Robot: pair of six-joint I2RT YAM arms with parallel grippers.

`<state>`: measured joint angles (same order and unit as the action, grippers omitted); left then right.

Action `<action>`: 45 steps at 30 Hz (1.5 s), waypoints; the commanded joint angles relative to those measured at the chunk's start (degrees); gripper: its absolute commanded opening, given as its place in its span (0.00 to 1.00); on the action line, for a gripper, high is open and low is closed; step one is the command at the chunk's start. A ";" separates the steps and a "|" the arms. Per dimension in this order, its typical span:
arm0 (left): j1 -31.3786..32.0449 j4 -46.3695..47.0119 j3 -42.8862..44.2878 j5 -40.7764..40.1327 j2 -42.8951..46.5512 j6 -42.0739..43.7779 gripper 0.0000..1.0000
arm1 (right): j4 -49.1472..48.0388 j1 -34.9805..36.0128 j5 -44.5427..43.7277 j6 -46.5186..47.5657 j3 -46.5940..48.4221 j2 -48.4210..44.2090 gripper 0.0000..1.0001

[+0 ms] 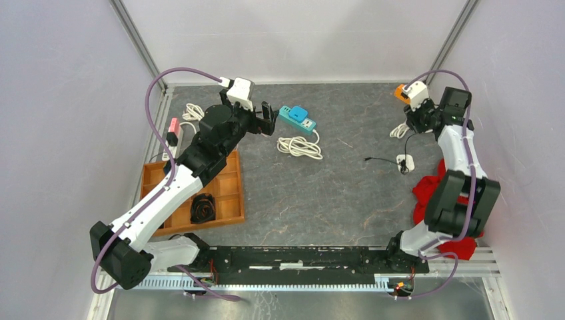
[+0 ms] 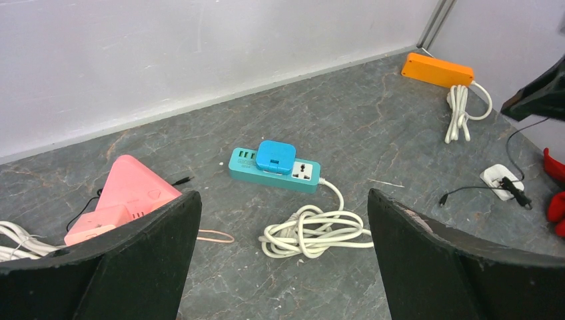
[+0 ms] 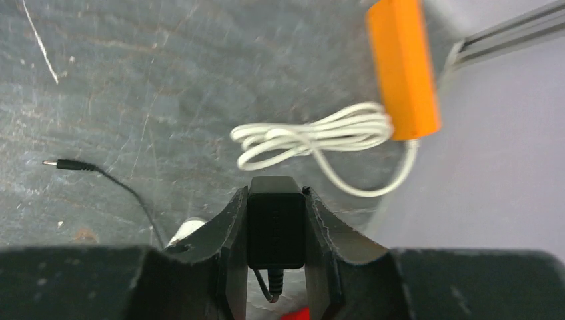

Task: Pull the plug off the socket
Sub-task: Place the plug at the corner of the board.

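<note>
Currently the right hand [image 3: 275,197] is closed on the black plug [image 3: 276,227], one finger pressed against each side of it. The plug sits upright between the fingers, above the table [image 1: 333,193] at the far right, and it touches no socket. A thin black cable leaves its underside and ends in a small metal tip [image 3: 60,164] lying on the table to the left.

Just beyond the plug is an orange power strip [image 3: 403,67] against the right wall. Its white cord [image 3: 313,137] is bunched in loops between the strip and the hand. A white socket block [image 1: 405,160] rests on the table a little nearer than the right hand, with the black cable running across it. I cannot tell whether anything is plugged into it. A red cloth [image 1: 426,190] lies near the right arm.

The left hand [image 1: 268,117] is spread wide and holds nothing. It hovers at the far left, facing a teal power strip [image 2: 303,175] with a blue adapter [image 2: 275,157] seated on top of it. That strip's white cord [image 2: 313,233] is coiled on the near side of it. A pink object [image 2: 133,193] lies on the table, well away from the hand's fingers. A wooden tray [image 1: 230,200] sits at the near left, under the left arm, with a black bundle [image 1: 203,208] in one compartment.
</note>
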<state>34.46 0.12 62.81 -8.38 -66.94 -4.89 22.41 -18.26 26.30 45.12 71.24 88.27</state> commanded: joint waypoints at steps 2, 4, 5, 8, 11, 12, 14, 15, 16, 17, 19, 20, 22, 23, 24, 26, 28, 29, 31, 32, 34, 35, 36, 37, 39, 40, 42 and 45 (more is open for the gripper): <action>-0.18 2.25 0.04 0.57 0.93 1.00 1.00 | 7.54 -0.78 2.94 1.88 3.62 9.73 0.00; -0.18 2.25 0.04 0.55 0.93 1.08 1.00 | 10.46 -0.96 4.35 2.31 5.06 13.08 0.00; -0.15 2.25 0.04 0.48 0.93 1.07 1.00 | 11.71 -1.13 4.89 2.53 5.53 14.60 0.01; -0.18 2.25 0.04 0.70 0.95 1.10 1.00 | 13.37 -1.75 6.08 3.10 5.63 17.00 0.05; -0.18 2.33 0.04 0.95 0.82 0.89 1.00 | 13.35 -2.27 5.98 3.35 4.73 17.98 0.15; -0.18 2.34 0.04 1.04 0.82 0.86 1.00 | 13.30 -2.50 5.82 3.30 4.65 18.11 0.20; -0.16 2.30 0.04 1.00 0.78 0.87 1.00 | 13.38 -2.81 5.73 3.32 4.61 18.33 0.41; -0.18 2.32 0.04 1.00 0.71 0.89 1.00 | 13.33 -2.98 5.57 3.26 4.69 18.17 0.51; -0.16 2.29 0.04 0.98 0.67 0.89 1.00 | 13.30 -3.13 5.22 3.30 4.85 17.96 0.58; -0.18 2.26 0.05 0.95 0.67 0.90 1.00 | 13.28 -3.18 4.72 3.17 5.08 17.62 0.67; -0.17 2.25 0.04 0.96 0.71 0.91 1.00 | 12.32 -3.31 3.75 2.58 5.35 16.33 0.82; -0.18 2.25 0.04 0.94 0.68 0.85 1.00 | 11.89 -3.36 3.37 2.24 5.47 15.71 0.88; -0.17 2.25 0.04 0.91 0.78 0.89 1.00 | 11.04 -3.36 2.93 1.62 5.79 13.86 0.98; -0.17 2.25 0.04 0.98 0.76 0.86 1.00 | 10.74 -3.40 3.01 1.39 6.11 12.96 0.98; -0.18 2.25 0.04 0.93 0.78 0.88 1.00 | 10.63 -3.43 3.18 1.08 6.42 11.99 0.98; -0.17 2.25 0.08 0.93 0.84 0.92 1.00 | 10.30 -3.36 3.96 0.31 7.15 10.13 0.98; -0.18 2.25 0.11 1.00 0.83 0.88 1.00 | 10.00 -3.38 5.68 -0.85 7.42 7.87 0.98; -0.18 2.25 0.08 1.04 0.86 0.92 1.00 | 9.76 -3.37 7.06 -1.47 7.35 6.69 0.98; -0.18 2.25 0.04 0.90 0.98 0.91 1.00 | 8.56 -3.27 9.91 -3.66 6.55 3.52 0.98; -0.18 2.25 0.04 0.79 1.06 0.93 1.00 | 7.96 -3.25 12.45 -5.02 5.72 2.16 0.98; -0.17 2.38 -0.04 0.57 1.28 0.89 1.00 | 5.48 -2.91 17.91 -7.66 2.95 -1.48 0.98; -0.16 2.47 -0.08 0.48 1.38 0.94 1.00 | 3.32 -2.52 20.30 -9.57 1.07 -3.75 0.98; -0.10 2.51 -0.13 0.35 1.45 1.01 1.00 | 0.92 -2.05 22.66 -11.75 -1.56 -5.84 0.98; -0.17 2.52 -0.14 0.10 1.41 1.11 1.00 | -2.49 -1.30 24.65 -14.39 -4.36 -8.39 0.98; -0.13 2.52 -0.18 -0.10 1.37 1.27 1.00 | -8.77 0.61 26.94 -18.53 -9.40 -13.54 0.98; -0.15 2.52 -0.15 -0.26 1.29 1.37 1.00 | -11.99 1.88 27.33 -20.37 -11.77 -16.15 0.98; -0.17 2.37 -0.10 -0.45 1.15 1.65 1.00 | -16.64 4.61 27.35 -22.03 -16.38 -19.92 0.98; -0.18 2.33 -0.13 -1.25 1.30 2.05 1.00 | -21.33 7.82 27.82 -25.16 -21.59 -22.27 0.98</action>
<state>34.46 0.14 62.81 -8.51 -66.94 -4.89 12.56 -13.67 50.24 27.35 54.83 68.51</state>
